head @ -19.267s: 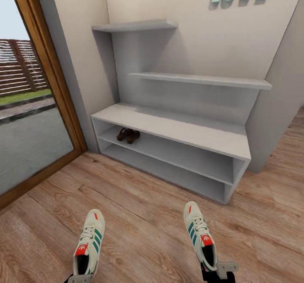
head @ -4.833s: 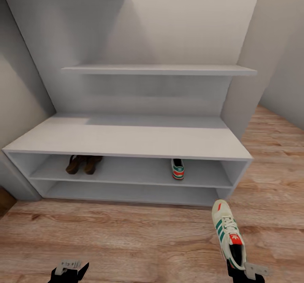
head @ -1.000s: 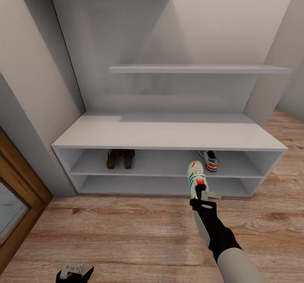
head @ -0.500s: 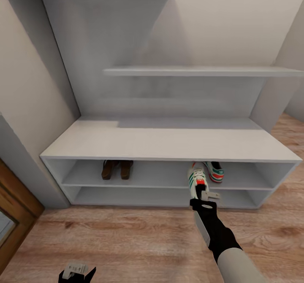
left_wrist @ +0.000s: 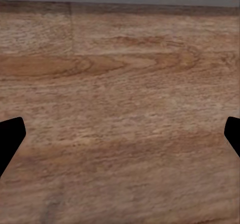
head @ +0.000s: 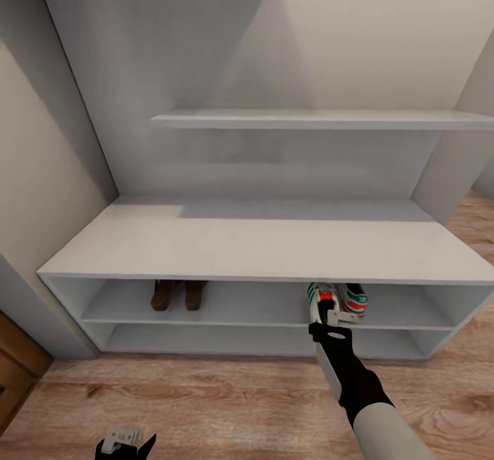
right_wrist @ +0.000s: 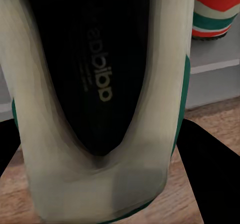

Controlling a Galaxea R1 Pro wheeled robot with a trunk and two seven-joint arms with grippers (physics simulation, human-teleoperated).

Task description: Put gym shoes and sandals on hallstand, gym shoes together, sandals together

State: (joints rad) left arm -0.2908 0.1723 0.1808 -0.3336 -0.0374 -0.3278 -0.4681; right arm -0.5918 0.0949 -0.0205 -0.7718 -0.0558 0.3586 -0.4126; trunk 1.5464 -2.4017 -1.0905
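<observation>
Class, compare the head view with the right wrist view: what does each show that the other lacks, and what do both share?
Head view alone: the sandals on the rack's upper tier, the wall shelves, the left tool.
Right wrist view alone: the held shoe's dark insole with its lettering.
Both: that shoe in the right tool, the other shoe already on the rack beside it, and the floor.

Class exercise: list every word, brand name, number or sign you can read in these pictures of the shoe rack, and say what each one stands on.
"adidas": pale lettering on the dark insole of the gym shoe held in the right gripper; seen sideways and blurred, but legible.
Heel patch of the second gym shoe on the rack shelf: only red, white and green bands, no readable text.
Nothing else carries readable text.
</observation>
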